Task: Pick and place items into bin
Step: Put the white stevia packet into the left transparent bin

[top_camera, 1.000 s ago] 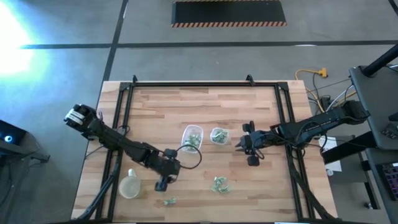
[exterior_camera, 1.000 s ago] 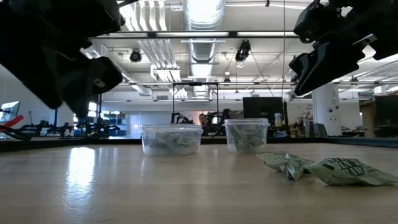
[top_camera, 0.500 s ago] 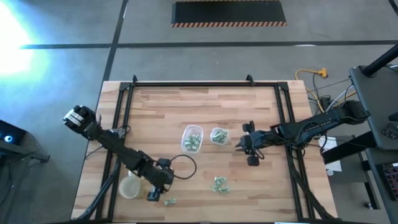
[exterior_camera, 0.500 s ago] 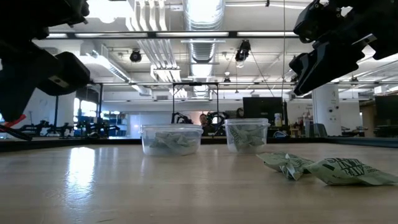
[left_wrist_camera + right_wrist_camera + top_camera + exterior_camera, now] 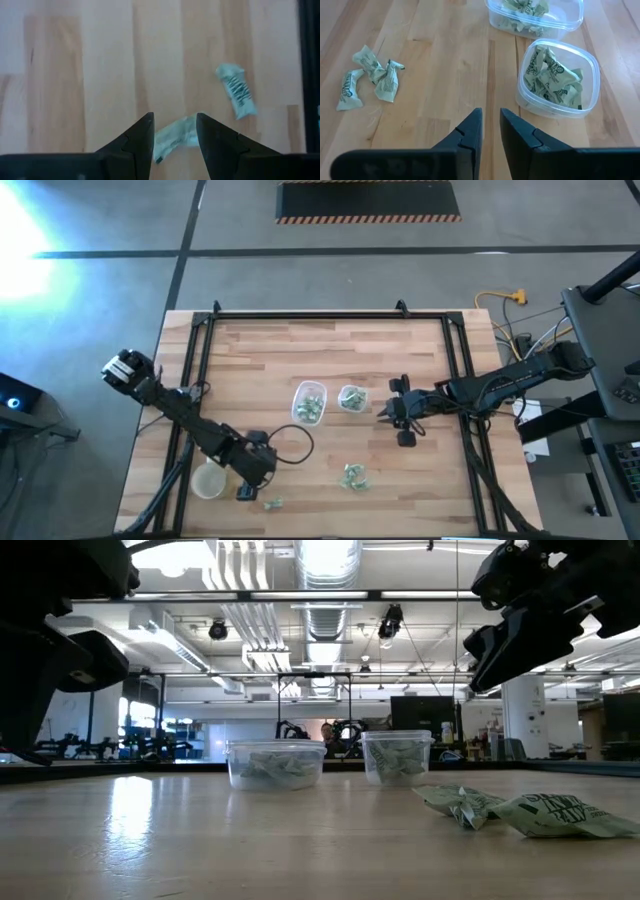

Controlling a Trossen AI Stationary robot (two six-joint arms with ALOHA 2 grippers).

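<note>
My left gripper [image 5: 174, 118] hovers open near the table's near edge [image 5: 245, 492]. A pale-green wrapped piece [image 5: 175, 140] lies flat on the wood below, between its two fingers, which do not touch it. A second piece [image 5: 236, 91] lies a little beyond; only one of the two shows as a small speck in the high view [image 5: 272, 502]. More pieces [image 5: 353, 475] lie in a small cluster at mid-table [image 5: 370, 75]. Two clear containers [image 5: 308, 402] [image 5: 350, 398] hold several pieces. My right gripper [image 5: 490, 117] waits above the table right of the containers [image 5: 398, 418], its fingers a narrow gap apart, holding nothing.
A pale round lid or cup [image 5: 208, 480] sits on the table just left of my left gripper. Black frame rails [image 5: 195, 380] run along the table's left and right sides. A small cluster of pieces lies between the containers and the near edge.
My left gripper has moved from beside the left container toward the table's near edge and a little left, ending over the two loose pieces; most of the move fell in the first half second. The right arm has kept still.
</note>
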